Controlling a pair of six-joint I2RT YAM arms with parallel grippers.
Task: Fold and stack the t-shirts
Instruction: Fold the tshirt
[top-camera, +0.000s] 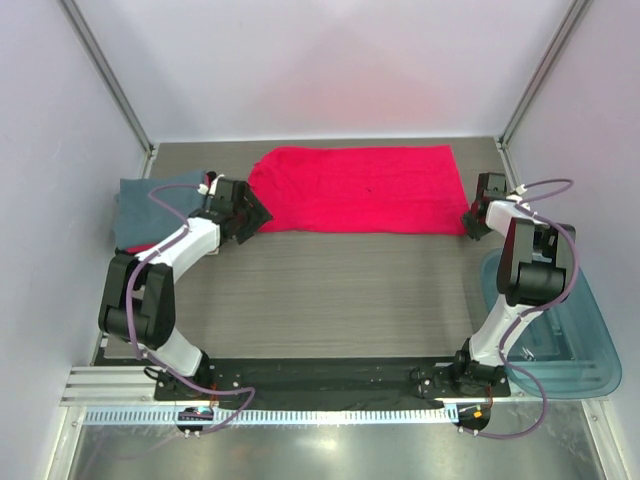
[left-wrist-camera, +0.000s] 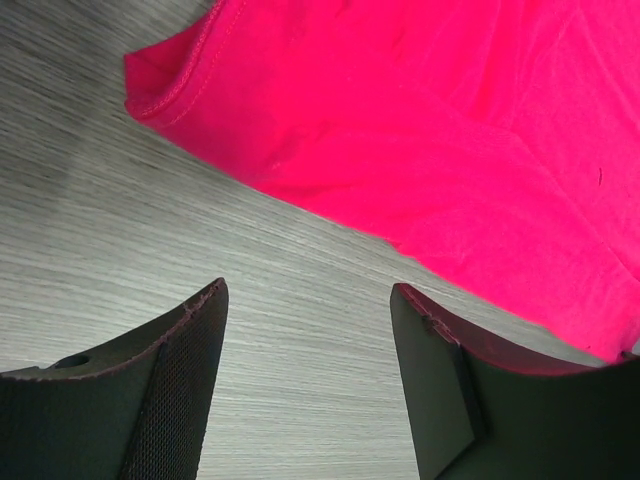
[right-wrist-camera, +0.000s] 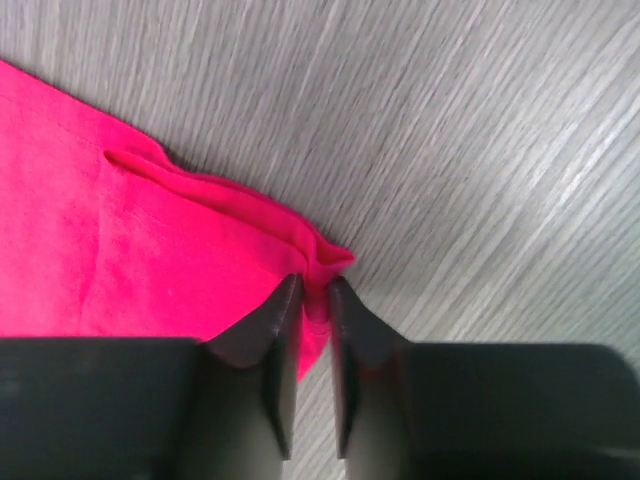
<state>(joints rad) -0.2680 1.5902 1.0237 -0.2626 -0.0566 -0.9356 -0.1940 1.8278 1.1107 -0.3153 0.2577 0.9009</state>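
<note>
Tee (top-camera: 360, 190), red-pink, is lying flat as a wide band across the far half of the tabletop (top-camera: 340, 290), its long near edge facing the arms. Right tool (right-wrist-camera: 312, 282) is pinching the near right corner, jaws almost together with cloth bunching between them, probably to lift that edge for a fold. Left tool (left-wrist-camera: 310, 290) is hanging spread wide over bare tabletop at the near left edge, holding nothing, seemingly lining up a matching grab. Both arms are reaching forward, elbows bending outward, wrists tipping down. Further left, a blue-grey tee (top-camera: 150, 200) is sitting folded, likely the stack's base.
</note>
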